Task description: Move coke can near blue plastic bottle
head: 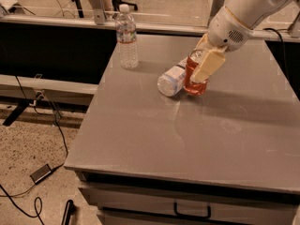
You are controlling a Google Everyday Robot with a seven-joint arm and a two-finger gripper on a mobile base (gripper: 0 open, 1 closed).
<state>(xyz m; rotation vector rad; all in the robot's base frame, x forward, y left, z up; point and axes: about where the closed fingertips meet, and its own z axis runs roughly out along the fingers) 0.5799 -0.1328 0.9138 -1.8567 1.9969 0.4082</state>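
The coke can (192, 82) is red-orange, upright, and rests on the grey table (201, 125) right beside the blue plastic bottle (172, 77), which lies on its side with its pale label facing up. My gripper (202, 62) comes in from the upper right and its cream fingers (207, 65) are closed around the can's upper half. The can's silver top is mostly hidden by the gripper.
A taller, slimmer clear bottle (127, 37) with a red-striped label stands upright at the table's back left. The table's left and front edges drop to the floor, where cables (51, 121) lie. A drawer handle (192, 211) shows below the front edge.
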